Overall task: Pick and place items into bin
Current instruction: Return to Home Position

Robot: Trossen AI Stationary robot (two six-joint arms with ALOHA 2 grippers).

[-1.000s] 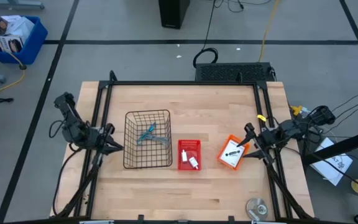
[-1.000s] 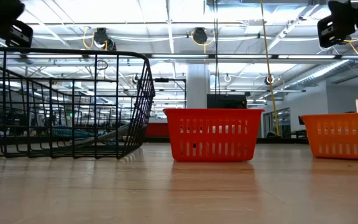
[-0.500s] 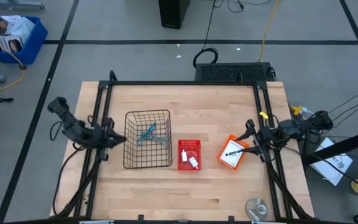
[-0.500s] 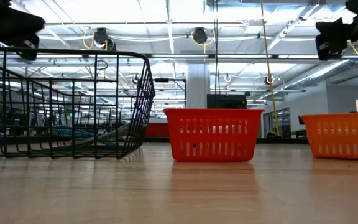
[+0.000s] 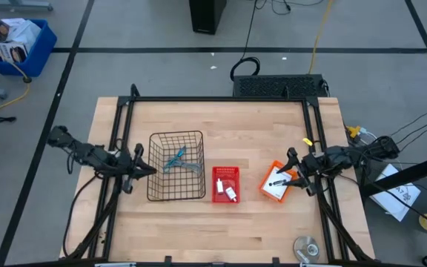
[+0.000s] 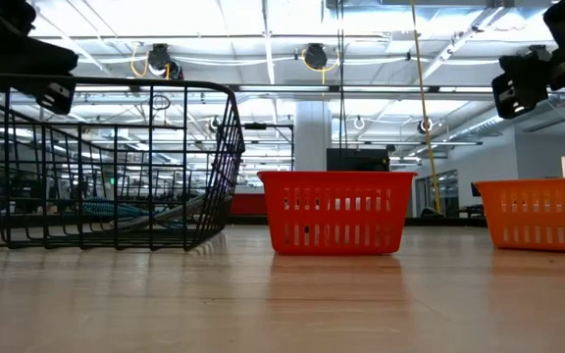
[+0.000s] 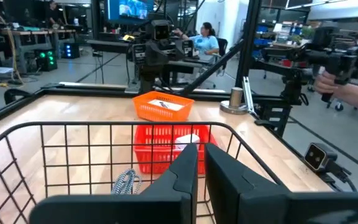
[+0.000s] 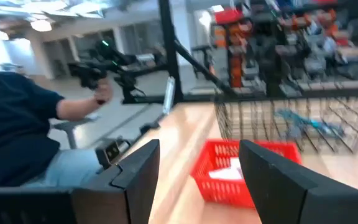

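A black wire basket (image 5: pixel 176 165) left of centre holds a slim blue-handled tool (image 5: pixel 175 158) and a bundle of grey cord. A small red bin (image 5: pixel 226 175) at the centre holds small white pieces (image 5: pixel 230 193). An orange bin (image 5: pixel 267 180) to its right holds a flat white printed card packet (image 5: pixel 276 185). My left gripper (image 5: pixel 150 170) hovers at the basket's left wall, above its rim (image 7: pixel 135 127), shut and empty. My right gripper (image 5: pixel 288 170) hovers over the orange bin's right edge, open and empty; its fingers (image 8: pixel 143 169) stand partly apart.
A silver round object (image 5: pixel 306 247) lies near the table's front right corner. Black frame rails (image 5: pixel 117 148) run along the table's left, right and far sides. A person in dark clothes (image 8: pixel 17 124) is beside the table. Bare wood lies in front of the bins.
My left gripper has moved toward the wire basket's left wall and come down a little. My right gripper has come down a little over the orange bin's right edge. The bins and their contents have stayed where they were.
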